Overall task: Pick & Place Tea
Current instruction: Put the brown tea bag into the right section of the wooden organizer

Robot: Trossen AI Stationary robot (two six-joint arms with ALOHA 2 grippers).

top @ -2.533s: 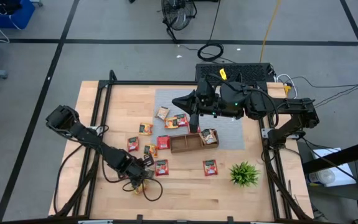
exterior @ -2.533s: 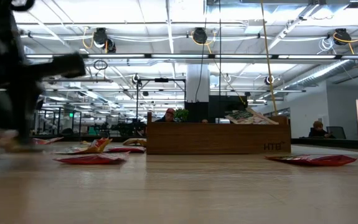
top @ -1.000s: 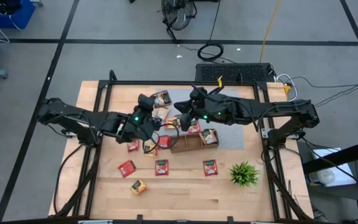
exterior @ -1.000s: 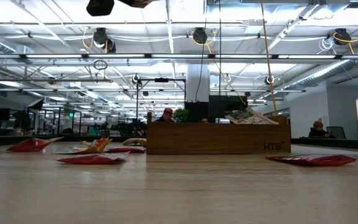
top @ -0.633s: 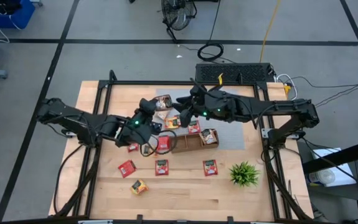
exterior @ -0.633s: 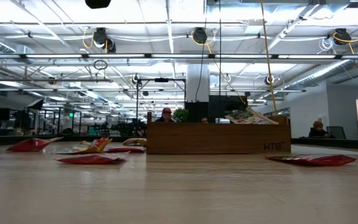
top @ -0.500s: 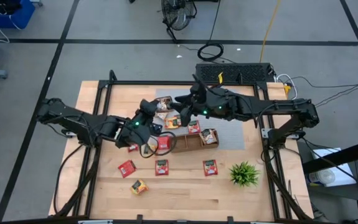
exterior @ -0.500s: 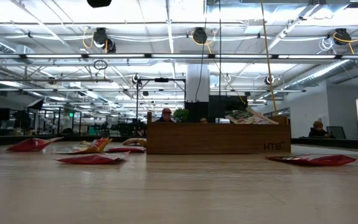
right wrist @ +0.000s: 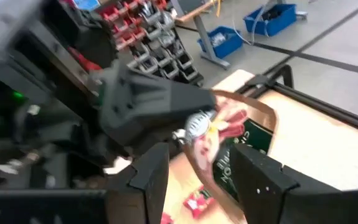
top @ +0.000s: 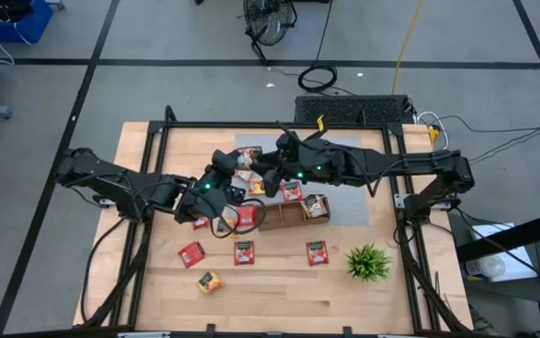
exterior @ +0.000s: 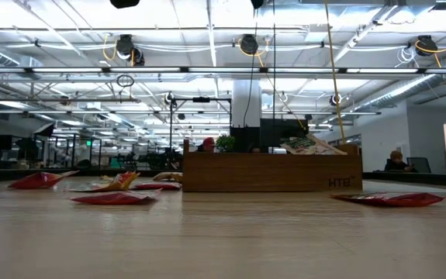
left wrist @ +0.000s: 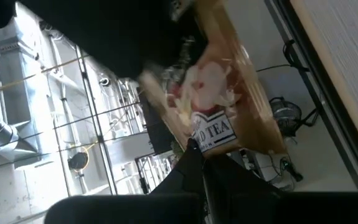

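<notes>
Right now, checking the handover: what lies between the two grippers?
One tea sachet, pinched by the left gripper, facing the open right gripper; the right wrist view shows it best.

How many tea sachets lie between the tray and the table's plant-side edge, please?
4: a red sachet beside the plant, a second red sachet, a third red sachet, and a yellow sachet nearest the edge. The arms may hide others.

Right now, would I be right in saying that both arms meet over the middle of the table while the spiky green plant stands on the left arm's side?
Not quite: the high view shows the plant on the right arm's side. The rest holds: both arms meet over the middle of the table, the left jaws shut on a tea sachet.
</notes>
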